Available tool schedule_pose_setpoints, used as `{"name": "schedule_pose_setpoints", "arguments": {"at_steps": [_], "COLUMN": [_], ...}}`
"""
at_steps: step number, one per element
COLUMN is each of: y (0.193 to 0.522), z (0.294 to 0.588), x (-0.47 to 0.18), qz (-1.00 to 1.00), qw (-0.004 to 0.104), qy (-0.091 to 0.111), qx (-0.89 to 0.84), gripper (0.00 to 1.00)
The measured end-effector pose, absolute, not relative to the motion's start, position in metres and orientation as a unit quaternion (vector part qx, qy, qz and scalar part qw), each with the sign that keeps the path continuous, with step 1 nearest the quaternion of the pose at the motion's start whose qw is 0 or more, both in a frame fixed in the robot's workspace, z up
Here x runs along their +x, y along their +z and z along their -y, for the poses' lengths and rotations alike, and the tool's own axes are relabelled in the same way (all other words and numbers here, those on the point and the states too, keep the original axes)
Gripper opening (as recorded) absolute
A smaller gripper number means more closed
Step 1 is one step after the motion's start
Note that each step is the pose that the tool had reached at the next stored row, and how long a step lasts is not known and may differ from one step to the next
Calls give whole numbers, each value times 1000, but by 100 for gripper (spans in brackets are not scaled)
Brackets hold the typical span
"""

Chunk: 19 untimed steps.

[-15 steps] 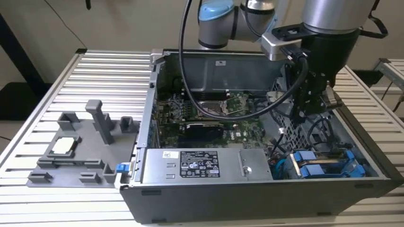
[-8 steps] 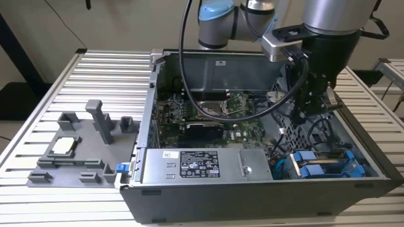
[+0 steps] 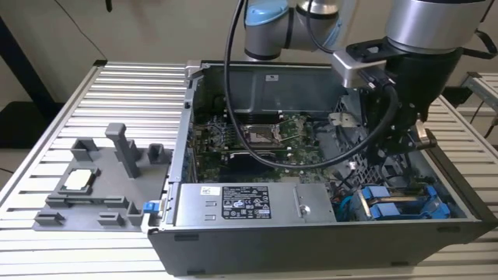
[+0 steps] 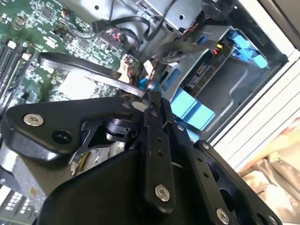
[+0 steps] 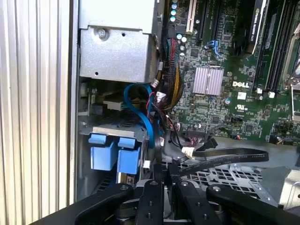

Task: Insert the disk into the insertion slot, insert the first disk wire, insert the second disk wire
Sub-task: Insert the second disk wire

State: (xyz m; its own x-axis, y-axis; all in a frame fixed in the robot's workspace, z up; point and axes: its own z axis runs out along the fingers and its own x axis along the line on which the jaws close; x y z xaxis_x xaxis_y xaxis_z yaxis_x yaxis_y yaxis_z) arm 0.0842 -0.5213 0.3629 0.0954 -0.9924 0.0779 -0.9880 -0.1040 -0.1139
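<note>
The disk (image 3: 398,205), in its bright blue frame, sits in the insertion slot at the case's front corner on the exterior view's right. Its blue end tabs (image 5: 115,154) (image 4: 192,110) face outward. My gripper (image 3: 395,147) hangs inside the case just above and behind the disk bay. In both wrist views its fingers (image 5: 160,161) (image 4: 151,96) are shut, and the end of a black flat disk wire (image 5: 143,112) runs down to the tips. The black flat wire runs in a loop into the fingers, which hold it.
The grey labelled power supply box (image 3: 249,204) lies along the case's front edge, beside the disk bay. The green motherboard (image 3: 260,137) fills the case floor. Bundled wires (image 5: 174,89) crowd the bay. A grey fixture tray (image 3: 101,175) stands on the slatted table.
</note>
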Motion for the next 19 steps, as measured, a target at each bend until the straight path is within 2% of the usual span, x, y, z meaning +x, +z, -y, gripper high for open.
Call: {"name": "schedule_pose_setpoints", "arguments": {"at_steps": [9,19], "y": [363,363], "z": [542,545], "x": [96,130], "qz": [-669,-669], "qw": [10,-14], "qy": [-60,-34], "qx": [-740,-742], "gripper": [16,16]}}
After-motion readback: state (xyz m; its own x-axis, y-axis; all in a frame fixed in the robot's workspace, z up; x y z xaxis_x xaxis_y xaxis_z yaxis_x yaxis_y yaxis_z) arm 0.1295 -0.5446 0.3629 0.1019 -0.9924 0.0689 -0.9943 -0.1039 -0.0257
